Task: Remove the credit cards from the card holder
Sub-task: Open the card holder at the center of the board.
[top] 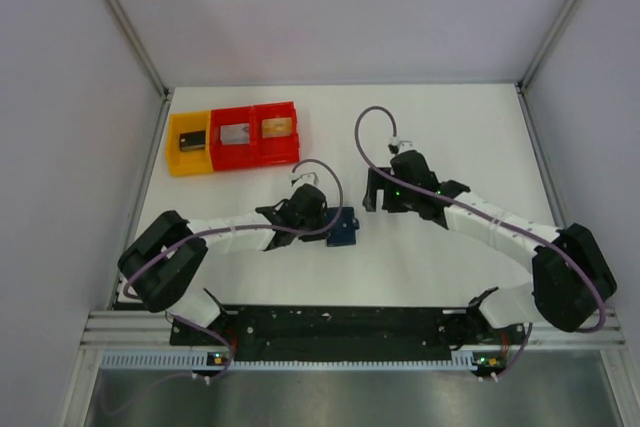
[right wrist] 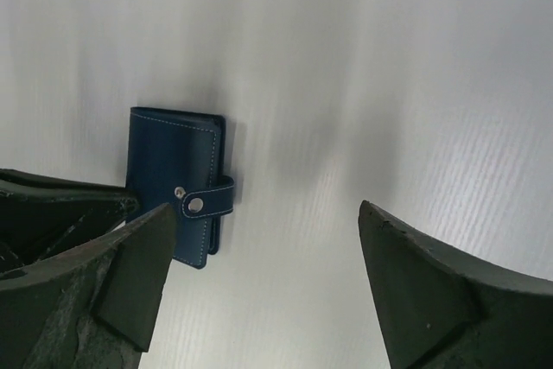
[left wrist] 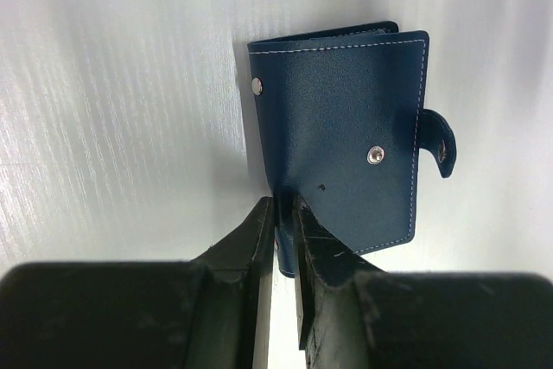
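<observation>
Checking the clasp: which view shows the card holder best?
Left wrist: the card holder is large and close, its tab unsnapped. Right wrist shows it smaller, from farther off; top view shows only a small blue patch.

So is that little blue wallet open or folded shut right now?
Folded shut: the card holder has its two covers lying together in both wrist views, with no inner faces or cards showing.

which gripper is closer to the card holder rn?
Left. The left gripper straddles a corner of the card holder; the right gripper hangs open off to its side, not touching.
</observation>
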Robot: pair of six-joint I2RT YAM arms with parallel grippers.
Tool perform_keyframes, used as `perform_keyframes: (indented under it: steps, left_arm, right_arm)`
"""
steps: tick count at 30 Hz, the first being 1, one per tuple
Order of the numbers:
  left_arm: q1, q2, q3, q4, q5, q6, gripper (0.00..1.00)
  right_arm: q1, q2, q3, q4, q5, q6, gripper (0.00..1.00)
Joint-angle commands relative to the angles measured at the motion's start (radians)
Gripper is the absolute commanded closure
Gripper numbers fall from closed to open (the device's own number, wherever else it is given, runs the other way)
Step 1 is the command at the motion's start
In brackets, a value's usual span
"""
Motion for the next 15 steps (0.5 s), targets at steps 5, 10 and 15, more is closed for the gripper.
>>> perform_keyframes:
  steps: [5,10,15]
  left_arm:
    - [0.004,-0.013,0.016,-0.045,-0.053,0.022,0.83]
    - [0.004,-0.013,0.011,-0.040,-0.050,0.013,0.83]
    - [0.004,-0.013,0.005,-0.042,-0.058,0.010,0.83]
  right_arm:
    - [0.102,0.189,0.109,0.065,-0.049,0.004,0.13]
    - [0.128,0.275,0.141,0.038,0.011,0.023,0.14]
    - [0.126,0.275,0.123,-0.025,0.115,0.024,0.28]
